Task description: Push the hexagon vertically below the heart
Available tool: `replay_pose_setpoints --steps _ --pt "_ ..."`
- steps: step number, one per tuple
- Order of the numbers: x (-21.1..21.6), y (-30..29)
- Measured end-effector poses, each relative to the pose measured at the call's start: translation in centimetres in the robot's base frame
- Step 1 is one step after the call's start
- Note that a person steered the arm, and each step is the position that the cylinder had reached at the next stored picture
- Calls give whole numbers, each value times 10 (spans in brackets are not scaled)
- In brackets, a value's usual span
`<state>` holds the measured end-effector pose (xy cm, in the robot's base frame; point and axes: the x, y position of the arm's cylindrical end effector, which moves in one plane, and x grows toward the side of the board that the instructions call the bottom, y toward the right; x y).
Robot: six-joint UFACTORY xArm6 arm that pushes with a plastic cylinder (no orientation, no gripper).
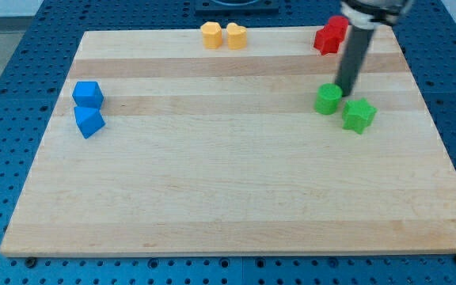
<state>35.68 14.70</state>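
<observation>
The yellow hexagon lies at the top edge of the wooden board, touching the left side of the yellow heart. My tip is far to the right of both. It stands at the upper right edge of a round green block, touching it or nearly so. The green star lies just below and to the right of the tip.
Red blocks sit at the top right, partly hidden behind the rod; their shapes are unclear. A blue cube and a blue triangle lie close together at the left edge.
</observation>
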Motion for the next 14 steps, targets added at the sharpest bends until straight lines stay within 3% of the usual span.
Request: replay_pose_setpoints --steps 3,6,9,12,13,14 --pt "-130 -70" --pt "-141 -183" --pt "-164 -182" --pt "-165 -295" --pt "-163 -317" --pt "-163 -302"
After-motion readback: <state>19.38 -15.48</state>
